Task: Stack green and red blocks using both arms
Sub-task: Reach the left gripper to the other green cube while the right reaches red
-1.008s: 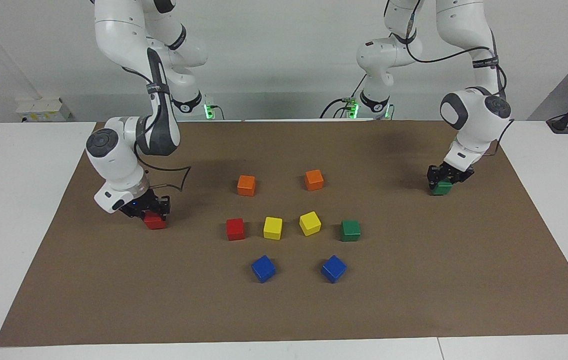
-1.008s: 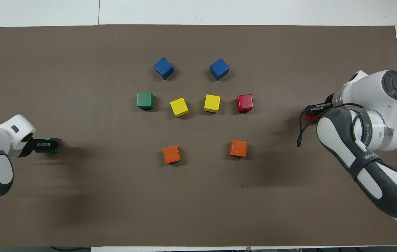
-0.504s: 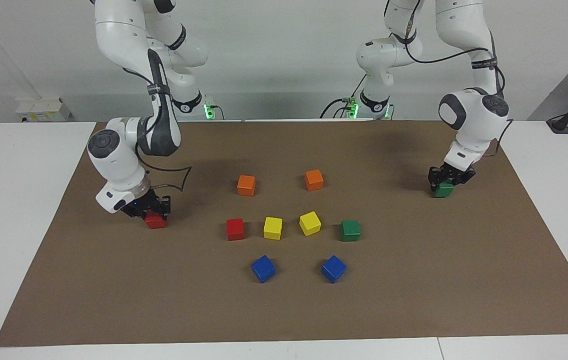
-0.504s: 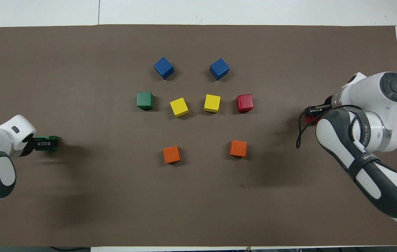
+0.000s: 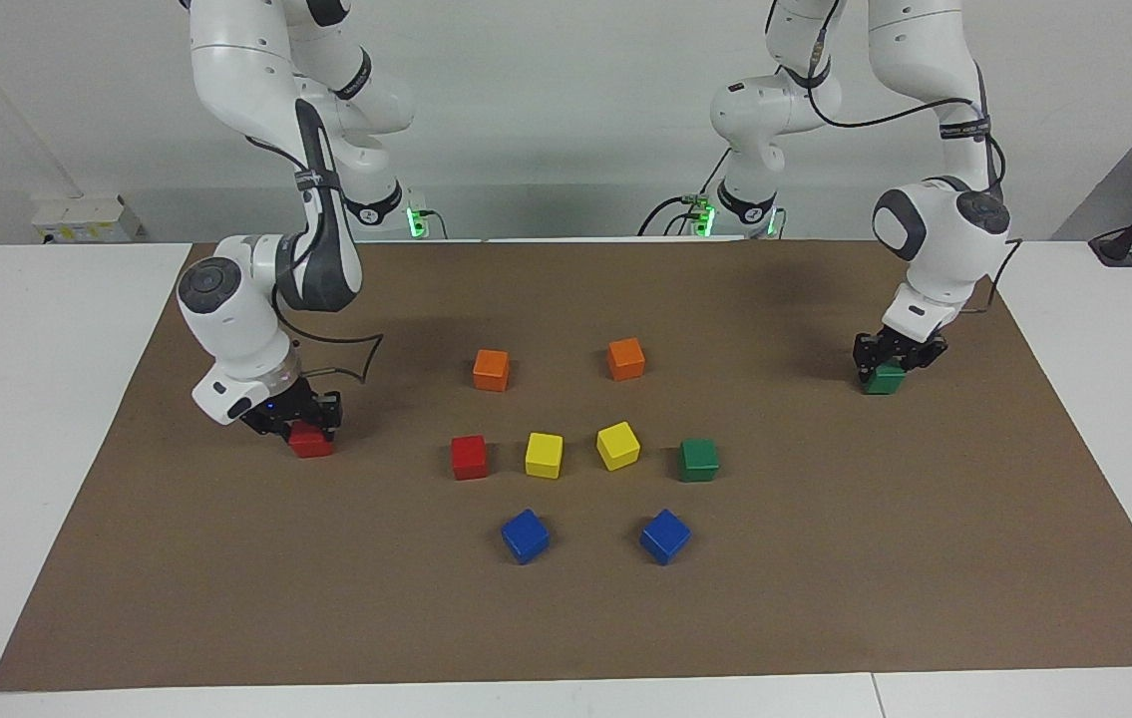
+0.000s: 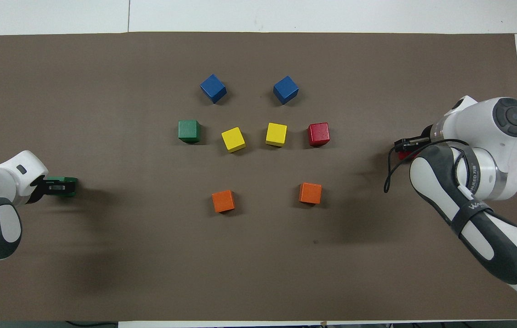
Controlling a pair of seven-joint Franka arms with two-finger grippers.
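Facing view: my left gripper [image 5: 887,361] is down at the brown paper mat [image 5: 825,578], directly on top of one dark green glossy cube [image 5: 883,380]. That cube sits under and between the gripper's tips and seems to rest on the mat. I cannot tell whether I am clamping it or have let go. It lies well apart from the pair of yellow wooden cubes [image 5: 544,455] at the mat's middle, toward the left arm's end of the table and nearer to the robots than the pair.

My right gripper [image 5: 304,424] is low over one bright red glossy cube [image 5: 310,442], which pokes out just below it at mat level. Here too I cannot tell if I am gripping or merely touching. This cube lies well away from the yellow pair, toward the right arm's end, about level with them.

The second red cube [image 5: 469,457] stands free just beside the yellow pair on the right arm's side. The second green cube [image 5: 698,459] stands free just beside the pair on the left arm's side. Two orange cubes [image 5: 491,370] lie nearer to the robots than the pair, and two blue cubes [image 5: 525,536] lie farther away.

In the overhead view my right gripper covers nearly all of its red cube [image 6: 403,155].
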